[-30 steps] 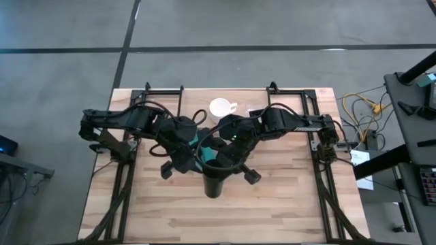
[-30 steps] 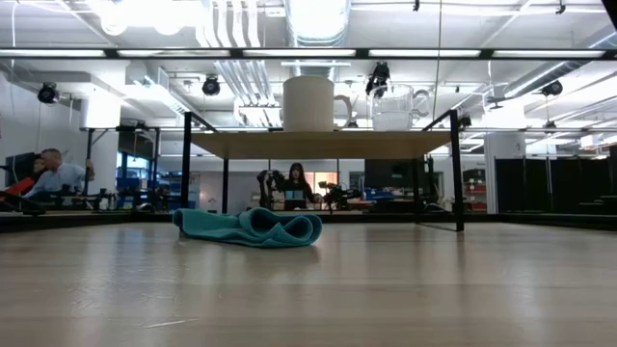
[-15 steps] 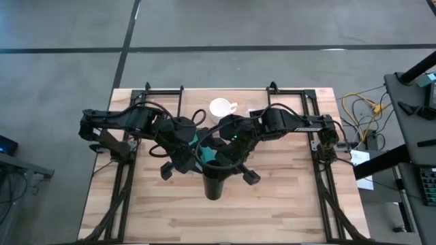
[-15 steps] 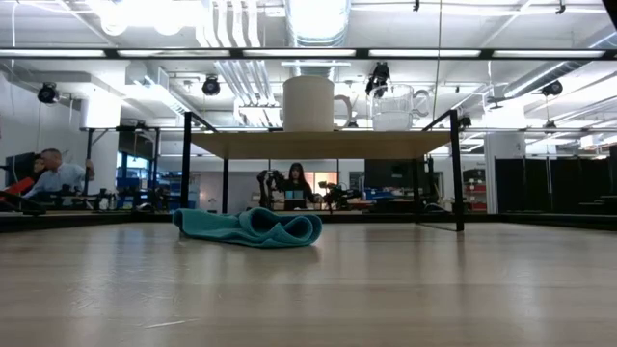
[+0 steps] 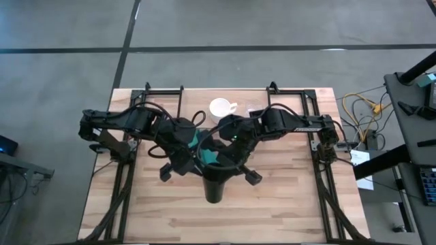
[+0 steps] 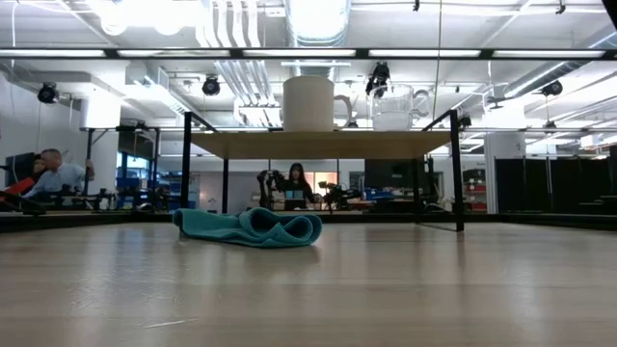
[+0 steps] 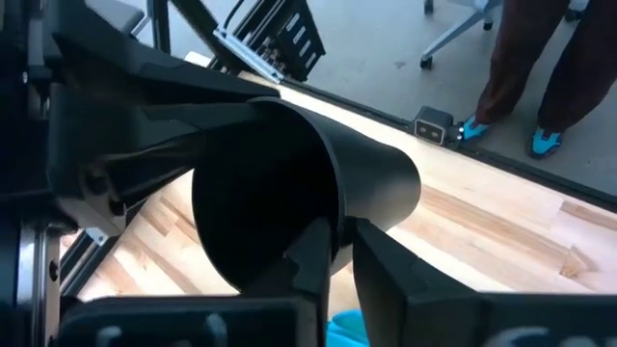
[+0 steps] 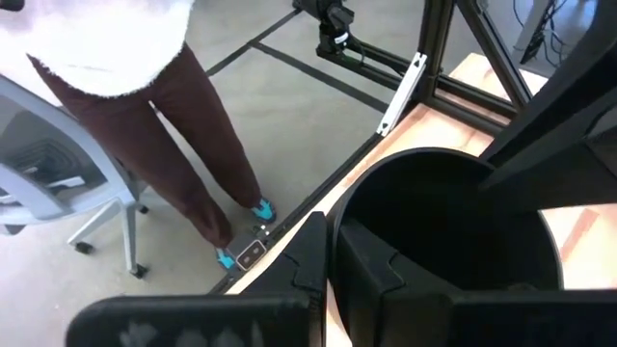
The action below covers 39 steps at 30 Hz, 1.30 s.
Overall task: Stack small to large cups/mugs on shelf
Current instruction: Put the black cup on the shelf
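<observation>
At the centre of the high view, the black cup (image 5: 214, 184) hangs over the table, its rim clamped on opposite sides between the jaws of the left gripper (image 5: 198, 157) and right gripper (image 5: 223, 158).

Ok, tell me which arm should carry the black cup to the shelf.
Left, probably. Both the left claw and right claw pinch the black cup at its rim, but the shelf has its bare stretch beside the white mug on the left arm's side; the glass cup fills the right.
</observation>
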### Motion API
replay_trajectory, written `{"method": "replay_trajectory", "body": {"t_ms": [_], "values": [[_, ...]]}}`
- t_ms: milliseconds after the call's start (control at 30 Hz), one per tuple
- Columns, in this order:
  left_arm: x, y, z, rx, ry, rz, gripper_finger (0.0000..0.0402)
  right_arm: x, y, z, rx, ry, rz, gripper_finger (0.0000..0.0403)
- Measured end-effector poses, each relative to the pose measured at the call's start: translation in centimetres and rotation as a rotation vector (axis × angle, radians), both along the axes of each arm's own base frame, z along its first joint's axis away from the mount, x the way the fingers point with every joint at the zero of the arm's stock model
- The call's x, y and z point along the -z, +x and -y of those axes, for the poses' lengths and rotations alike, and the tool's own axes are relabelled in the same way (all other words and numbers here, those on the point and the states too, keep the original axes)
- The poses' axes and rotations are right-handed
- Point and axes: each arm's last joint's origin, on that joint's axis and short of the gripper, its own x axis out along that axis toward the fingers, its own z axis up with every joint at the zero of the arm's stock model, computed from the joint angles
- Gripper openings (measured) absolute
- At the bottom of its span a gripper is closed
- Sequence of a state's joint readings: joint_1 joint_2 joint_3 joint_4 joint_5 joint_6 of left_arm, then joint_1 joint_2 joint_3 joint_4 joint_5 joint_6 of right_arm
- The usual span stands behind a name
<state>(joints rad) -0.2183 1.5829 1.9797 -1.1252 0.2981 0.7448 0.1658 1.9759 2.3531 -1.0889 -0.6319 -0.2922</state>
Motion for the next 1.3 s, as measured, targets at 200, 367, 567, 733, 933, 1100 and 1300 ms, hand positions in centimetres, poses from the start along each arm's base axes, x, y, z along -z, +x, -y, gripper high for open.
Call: {"method": "replay_trajectory", "body": {"t_ms": [200, 367, 567, 733, 933, 1100, 1300], "values": [[0.4, 0.2, 0.1, 0.006, 0.007, -0.019, 0.0003, 0.3, 0.1, 0.0, -0.003, -0.007, -0.014, 0.0009], [0.5, 0.2, 0.0, 0.021, 0.026, -0.016, 0.0001, 0.3, 0.2, 0.0, 0.008, 0.000, -0.020, 0.0009], [0.6, 0.2, -0.2, 0.034, 0.053, -0.020, 0.0000, 0.2, 0.3, 0.0, 0.048, 0.034, -0.050, 0.0021], [1.0, 0.3, -0.2, 0.032, 0.066, -0.025, 0.0001, 0.2, 0.3, 0.1, 0.065, 0.042, -0.062, 0.0032], [1.2, 0.4, -0.2, 0.026, 0.075, -0.033, 0.0001, 0.5, 0.3, 0.1, 0.067, 0.013, -0.065, 0.0033], [2.1, 0.6, -0.3, 0.011, 0.099, -0.065, 0.0001, 1.8, 0.5, 0.1, 0.068, -0.069, -0.071, 0.0025], [4.0, 1.0, -0.3, -0.020, 0.141, -0.115, 0.0001, 4.1, 1.1, 0.2, 0.108, -0.174, -0.116, 0.0011]]}}
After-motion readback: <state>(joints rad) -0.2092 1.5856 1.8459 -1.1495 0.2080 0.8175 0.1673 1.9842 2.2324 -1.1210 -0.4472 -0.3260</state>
